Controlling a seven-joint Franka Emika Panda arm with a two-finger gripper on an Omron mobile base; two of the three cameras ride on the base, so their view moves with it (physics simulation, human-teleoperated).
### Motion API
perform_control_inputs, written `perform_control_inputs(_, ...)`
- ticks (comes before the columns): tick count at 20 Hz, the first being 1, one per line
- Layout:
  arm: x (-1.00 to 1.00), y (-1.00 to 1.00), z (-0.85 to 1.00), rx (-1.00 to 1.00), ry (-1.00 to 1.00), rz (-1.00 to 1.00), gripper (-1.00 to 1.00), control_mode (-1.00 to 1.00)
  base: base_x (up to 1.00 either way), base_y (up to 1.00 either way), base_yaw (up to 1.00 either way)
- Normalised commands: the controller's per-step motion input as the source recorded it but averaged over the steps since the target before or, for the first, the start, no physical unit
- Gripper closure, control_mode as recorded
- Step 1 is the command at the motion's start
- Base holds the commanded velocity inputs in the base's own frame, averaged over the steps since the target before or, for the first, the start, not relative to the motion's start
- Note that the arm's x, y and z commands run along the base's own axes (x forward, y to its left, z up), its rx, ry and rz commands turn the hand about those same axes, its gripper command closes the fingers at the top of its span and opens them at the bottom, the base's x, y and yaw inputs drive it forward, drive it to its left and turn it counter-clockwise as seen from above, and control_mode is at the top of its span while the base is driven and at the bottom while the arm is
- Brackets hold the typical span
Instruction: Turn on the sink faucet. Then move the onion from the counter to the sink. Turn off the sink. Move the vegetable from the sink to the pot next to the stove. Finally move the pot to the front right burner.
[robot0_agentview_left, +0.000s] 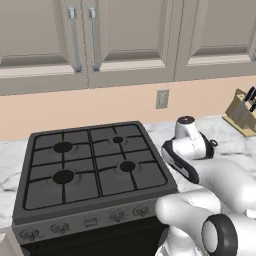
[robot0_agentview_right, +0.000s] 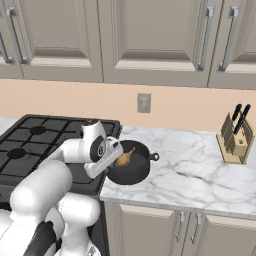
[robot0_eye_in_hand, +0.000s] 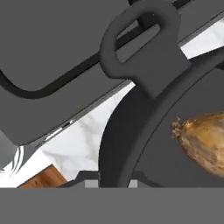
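No readable writing or brand anywhere; onion (robot0_agentview_right: 123, 158) lying inside the pot (robot0_agentview_right: 135, 172), long axis slanted, thin stem tip aimed up and right toward the wall in the right base view; in the hand view, root end of the bulb facing the pot's loop handle (robot0_eye_in_hand: 142, 41); pot resting on the marble desk (robot0_agentview_right: 195, 172) just beside the stove (robot0_agentview_right: 30, 145), right of it; tool (robot0_agentview_right: 106, 162) lowered at the pot's left rim, fingers apart, apparently pinching the rim, though contact hidden; knife block (robot0_agentview_right: 235, 140) well apart at the right.
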Motion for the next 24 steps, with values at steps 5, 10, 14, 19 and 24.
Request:
perform_control_inputs(5, 0.00, 0.84, 0.09, 0.00, 0.04, 0.31, 1.00, -1.00, 0.00, 0.00, 0.00)
perform_control_inputs(10, 0.00, 0.83, 0.00, 0.00, 0.07, 0.34, 1.00, -1.00, 0.00, 0.00, 0.00)
perform_control_inputs(14, 0.00, 0.71, 0.03, 0.00, 0.06, 0.35, 1.00, -1.00, 0.00, 0.00, 0.00)
perform_control_inputs(19, 0.07, 0.62, 0.11, 0.00, 0.10, 0.33, 1.00, -1.00, 0.00, 0.00, 0.00)
perform_control_inputs(24, 0.14, 0.50, 0.15, 0.00, 0.19, 0.29, 1.00, -1.00, 0.00, 0.00, 0.00)
